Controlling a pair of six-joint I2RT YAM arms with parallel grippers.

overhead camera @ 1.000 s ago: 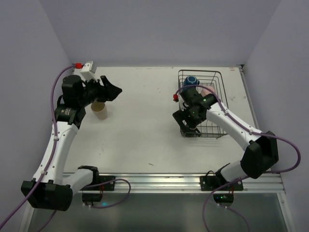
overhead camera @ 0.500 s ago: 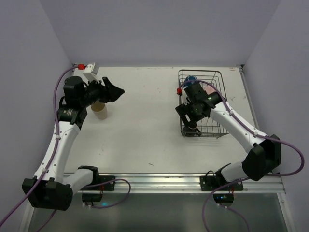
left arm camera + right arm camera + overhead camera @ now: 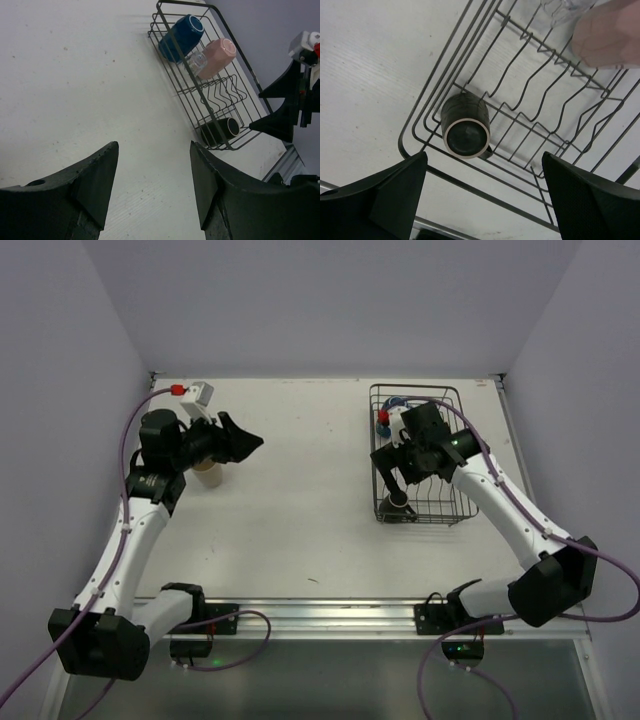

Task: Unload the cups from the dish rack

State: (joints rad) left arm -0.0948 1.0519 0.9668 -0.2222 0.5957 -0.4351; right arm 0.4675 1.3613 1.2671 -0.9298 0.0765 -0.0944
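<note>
Our right claw (image 3: 484,157) hangs empty, fingers spread wide, directly above the dark brown ceramic mug (image 3: 466,129). The mug stands upside down in a corner of the dark wire dish rack (image 3: 535,120), base turned towards that claw. Our left claw (image 3: 152,150), also apart, sits well across the bench (image 3: 300,510).

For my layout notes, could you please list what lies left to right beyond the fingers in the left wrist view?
Blue mug, glass, pink cup, right end effector; the dark mug, under the pink cup in the picture, is left out.
</note>
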